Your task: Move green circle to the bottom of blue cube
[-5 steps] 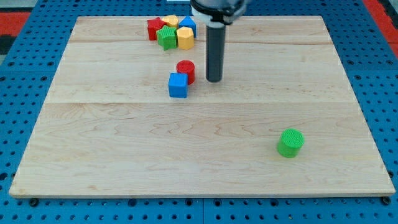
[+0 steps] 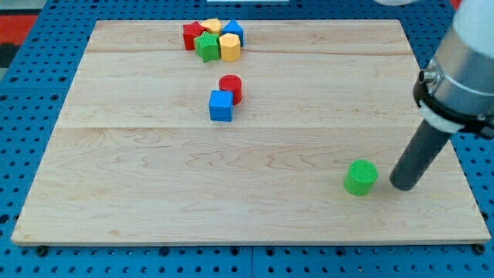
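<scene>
My tip (image 2: pixel 403 188) is the end of a plain dark rod, so there is nothing on it to open, close or grip. We see it resting on the tabletop (image 2: pixel 231 193) near the view's bottom right, just beside the green circle (image 2: pixel 360 177) on that block's right, with a thin strip of wood showing between them. The rod leans up toward the view's right edge. Both sit well inside the tabletop's bottom and right edges.

From the green circle toward the view's left and top we find bare wood all the way to the blue cube (image 2: pixel 221 106), which stands well apart, left of centre. The space just below the cube is bare too. A red cylinder (image 2: pixel 231 87) touches the cube's upper right corner.

Farthest off, close to the top edge, we see a tight cluster: a red block (image 2: pixel 192 35), a green block (image 2: pixel 207 47), two yellow blocks (image 2: pixel 229 46) (image 2: pixel 211 26) and a second blue block (image 2: pixel 233 31).
</scene>
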